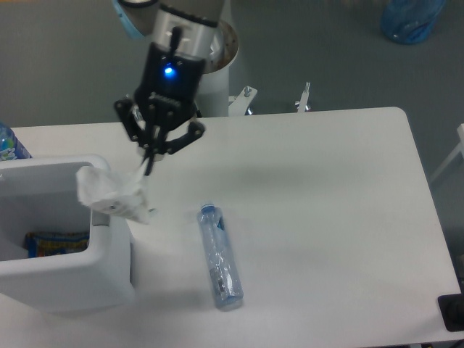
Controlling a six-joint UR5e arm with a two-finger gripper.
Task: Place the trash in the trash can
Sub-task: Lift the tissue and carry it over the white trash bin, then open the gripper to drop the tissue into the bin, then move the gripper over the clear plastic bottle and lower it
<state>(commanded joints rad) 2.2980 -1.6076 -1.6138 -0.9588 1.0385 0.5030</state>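
My gripper [148, 165] is shut on the top of a crumpled white paper wad [110, 194], which hangs in the air over the right rim of the white trash can [105, 279]. The trash can stands at the table's left front and holds a colourful wrapper [56, 243]. A slim clear plastic bottle [219, 255] with a pale blue neck lies on the table to the right of the can, apart from my gripper.
A blue-capped bottle [9, 143] peeks in at the left edge behind the can. A blue plastic bag [412, 19] sits on the floor at the top right. A black object [452, 312] is at the table's right front corner.
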